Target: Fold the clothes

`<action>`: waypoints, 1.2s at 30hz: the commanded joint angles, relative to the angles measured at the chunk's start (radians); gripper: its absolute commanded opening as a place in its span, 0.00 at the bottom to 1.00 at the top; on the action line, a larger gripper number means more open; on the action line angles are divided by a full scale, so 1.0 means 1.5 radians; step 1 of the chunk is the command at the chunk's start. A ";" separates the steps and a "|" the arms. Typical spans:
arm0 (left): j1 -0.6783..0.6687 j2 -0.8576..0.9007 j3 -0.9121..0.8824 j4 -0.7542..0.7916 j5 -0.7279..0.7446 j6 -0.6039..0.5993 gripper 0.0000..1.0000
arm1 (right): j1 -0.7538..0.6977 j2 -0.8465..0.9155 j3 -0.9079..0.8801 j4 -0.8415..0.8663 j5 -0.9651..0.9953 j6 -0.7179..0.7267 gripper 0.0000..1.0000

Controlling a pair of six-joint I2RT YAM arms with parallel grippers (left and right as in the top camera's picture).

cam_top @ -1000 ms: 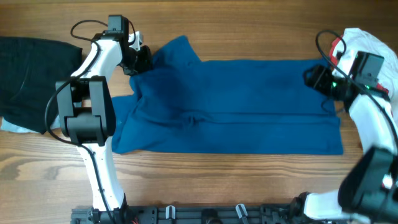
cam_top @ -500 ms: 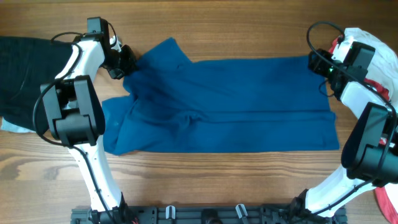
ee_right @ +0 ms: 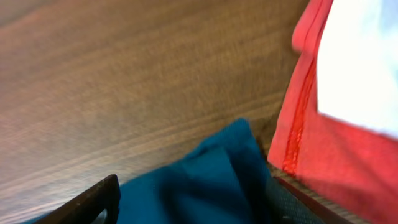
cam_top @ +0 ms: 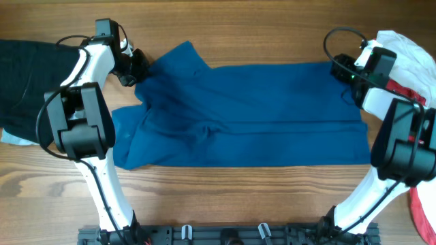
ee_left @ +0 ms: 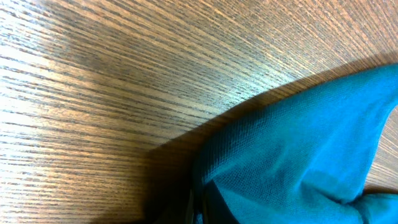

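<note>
A blue garment lies spread across the wooden table, with a fold line along its middle and a sleeve flap at the far left. My left gripper is shut on the garment's far-left edge; the left wrist view shows the cloth pinched between the closed jaws. My right gripper is at the garment's far-right corner. In the right wrist view its fingers stand wide apart with the blue corner lying between them.
A black garment lies at the left edge of the table. A white and red pile of clothes sits at the far right, close beside the right gripper, and also shows in the right wrist view.
The right gripper moved toward the far edge and the left one slightly left, and the blue garment shifted slightly left. In the last half second the right gripper slid slightly left; the left arm stayed still.
</note>
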State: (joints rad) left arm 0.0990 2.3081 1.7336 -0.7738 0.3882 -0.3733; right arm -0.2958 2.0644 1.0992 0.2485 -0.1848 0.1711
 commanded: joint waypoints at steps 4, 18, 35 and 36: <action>0.006 0.029 -0.014 0.004 -0.047 -0.006 0.04 | 0.002 0.048 0.033 0.002 0.008 -0.002 0.75; 0.007 0.004 -0.013 -0.009 -0.024 -0.001 0.04 | -0.004 -0.003 0.065 -0.105 0.009 0.051 0.04; 0.007 -0.122 -0.013 -0.248 -0.008 0.054 0.04 | -0.017 -0.268 0.083 -0.623 0.157 0.043 0.04; 0.007 -0.127 -0.013 -0.261 -0.017 0.055 0.04 | -0.017 -0.268 0.083 -0.648 0.158 0.043 0.04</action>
State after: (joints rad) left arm 0.0994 2.1738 1.7187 -1.1187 0.3901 -0.3233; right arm -0.3187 1.6810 1.2179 -0.6422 0.0017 0.2344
